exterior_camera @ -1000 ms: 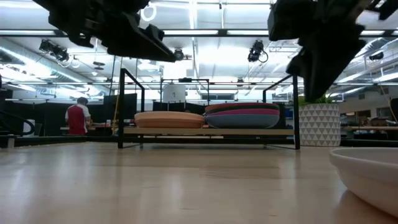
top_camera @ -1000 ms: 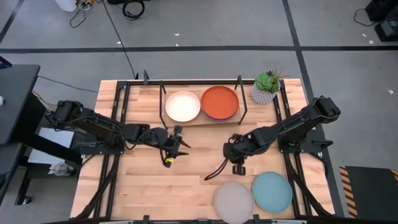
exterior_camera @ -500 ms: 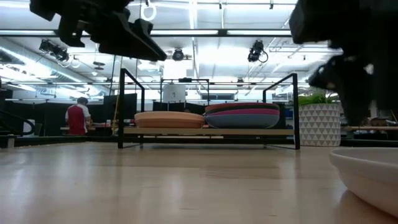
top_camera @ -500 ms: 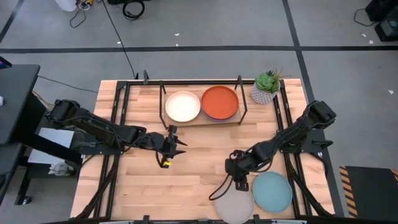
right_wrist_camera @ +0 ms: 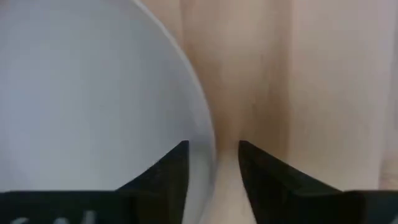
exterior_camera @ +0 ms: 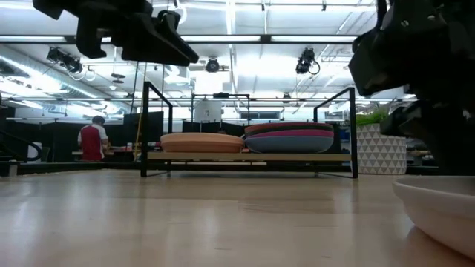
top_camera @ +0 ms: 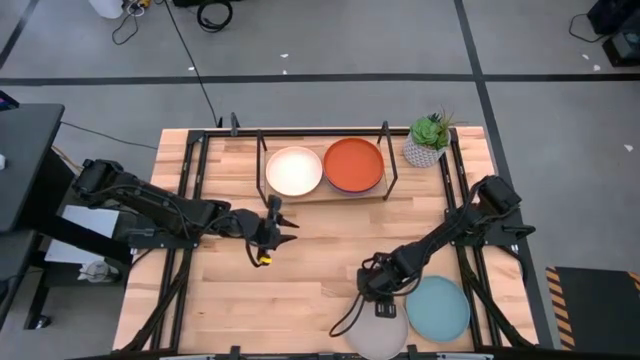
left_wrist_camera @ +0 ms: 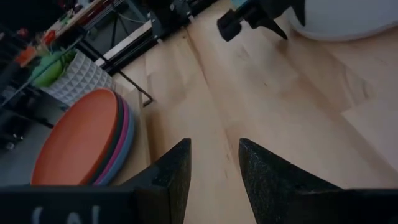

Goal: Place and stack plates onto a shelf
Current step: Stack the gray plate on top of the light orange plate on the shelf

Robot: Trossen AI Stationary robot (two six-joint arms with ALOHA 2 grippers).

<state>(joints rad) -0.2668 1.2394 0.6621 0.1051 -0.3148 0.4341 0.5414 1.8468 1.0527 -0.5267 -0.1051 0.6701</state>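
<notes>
Your right gripper (top_camera: 383, 302) is down at the shelf-facing edge of the grey-beige plate (top_camera: 378, 328), fingers parted narrowly astride its rim — nothing is being held. The light teal plate (top_camera: 438, 307) is lying just beside it. On the shelf (top_camera: 300, 196), the cream-peach plate (top_camera: 294, 171) and the orange-red-topped stack (top_camera: 354, 165) are sitting side by side. Your left gripper (top_camera: 271, 230) is waiting mid-table, fingers slightly apart — empty.

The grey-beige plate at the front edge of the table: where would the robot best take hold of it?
Probably by its rim. The grey-beige plate lies flat, so only the raised edge offers a grip. The right end effector is open, with that rim between its fingers, on the side facing the shelf; the light teal plate sits close beside it.
</notes>
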